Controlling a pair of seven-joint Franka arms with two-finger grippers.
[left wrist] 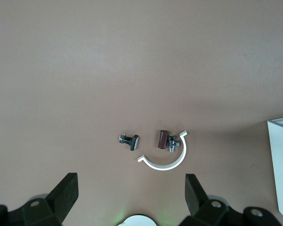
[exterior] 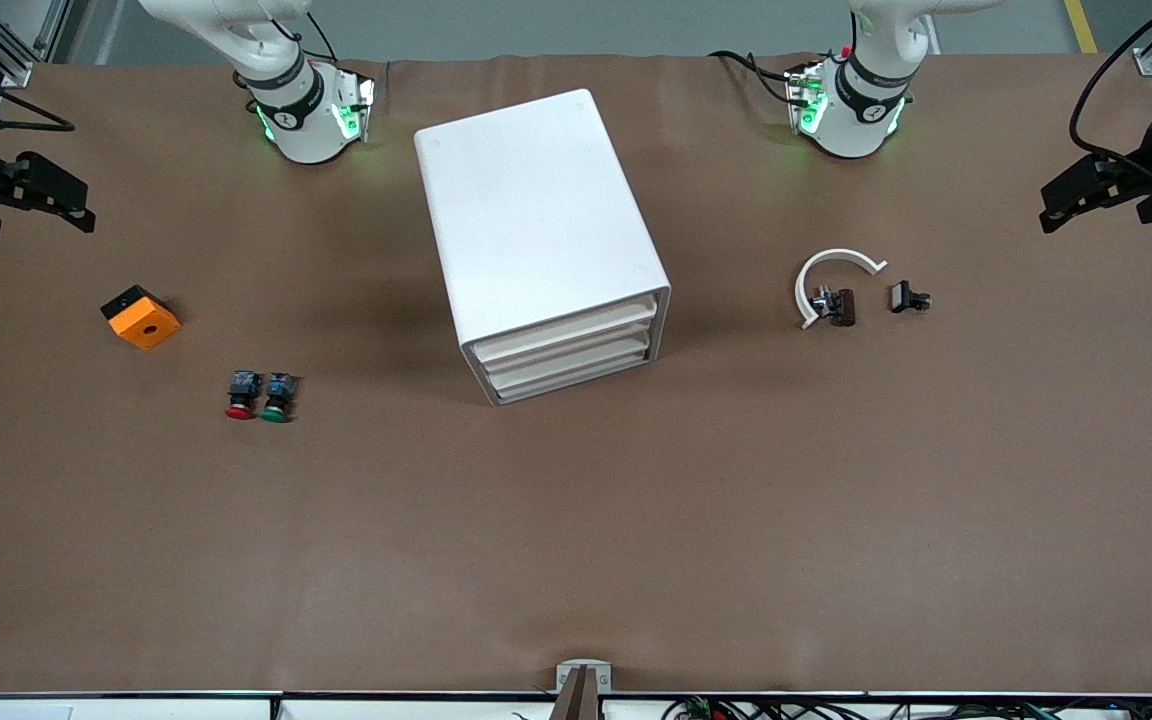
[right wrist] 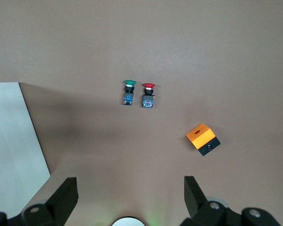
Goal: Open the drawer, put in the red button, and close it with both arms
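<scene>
Nearest the front camera, toward the right arm's end of the table, I see the red button point(exterior: 241, 394) lying on its side on the brown table point(exterior: 576, 560), cap toward the camera, touching or just beside the green button point(exterior: 277, 396). Its round red mushroom cap sits on a short black-and-blue body; in the right wrist view point(right wrist: 149, 94) it looks small and easy to confuse with its twin but for colour. A little farther off lies the orange block point(exterior: 141, 317).

At mid-table stands the white drawer cabinet point(exterior: 540, 240), turned at an angle, its three drawers point(exterior: 566, 350) all shut and facing the camera; I judge nothing of the task is done yet. Toward the left arm's end lie a white curved clip point(exterior: 829, 276), a small brown part point(exterior: 841, 306) and a black clip point(exterior: 908, 297), well apart from the button.

Both arms wait, pulled out to the table's ends, I judge to leave the middle free. The right gripper point(right wrist: 130, 194) hangs with fingers spread wide and empty; the left gripper point(left wrist: 130, 194) likewise, open over the small parts.
</scene>
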